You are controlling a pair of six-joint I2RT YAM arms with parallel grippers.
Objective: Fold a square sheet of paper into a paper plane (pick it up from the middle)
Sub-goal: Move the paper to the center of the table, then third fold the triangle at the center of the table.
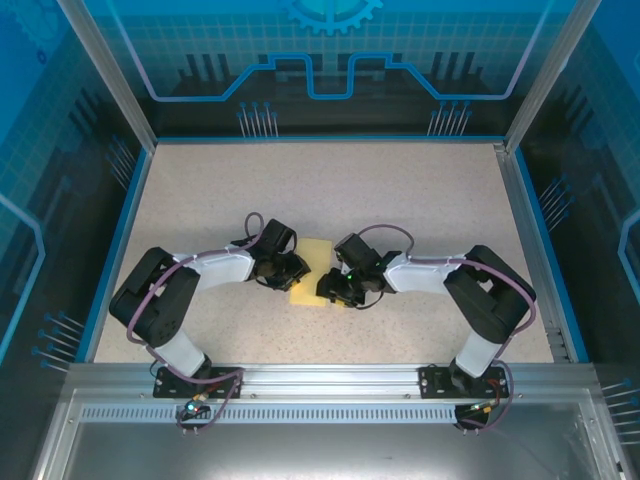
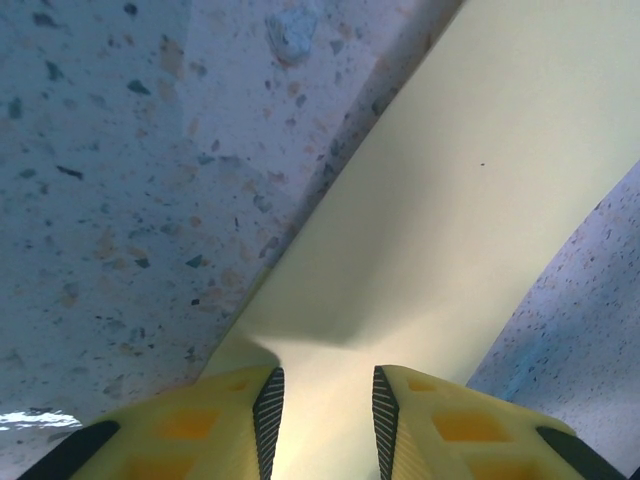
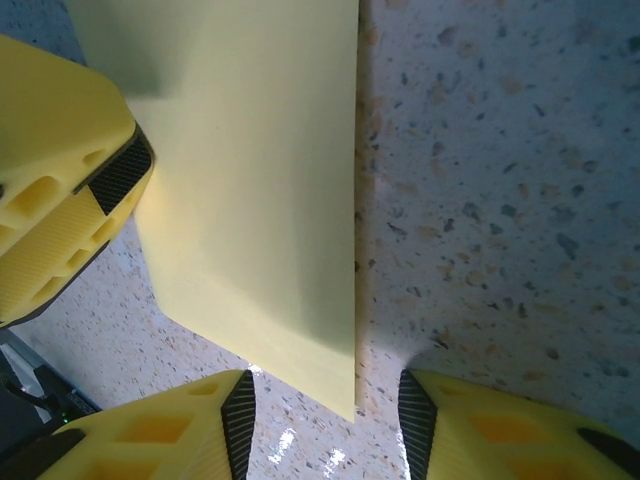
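Two grippers meet over one pale yellow sheet of paper point(image 1: 315, 255) lying near the middle of the speckled desk point(image 1: 330, 190). From above, the left gripper point(image 1: 289, 270) reaches in from the sheet's left side and the right gripper point(image 1: 338, 288) from its right. Both are low over it, with the paper showing between them. On the left wrist camera, the left gripper's fingers stand apart with a narrow gap. The paper runs up through that gap and spreads wider than both tips; whether they press on it I cannot tell. On the right wrist camera, the right gripper is spread wider. The sheet's straight edge and near corner lie in the gap, touching neither finger. One finger of the left gripper sits at the paper's left side there.
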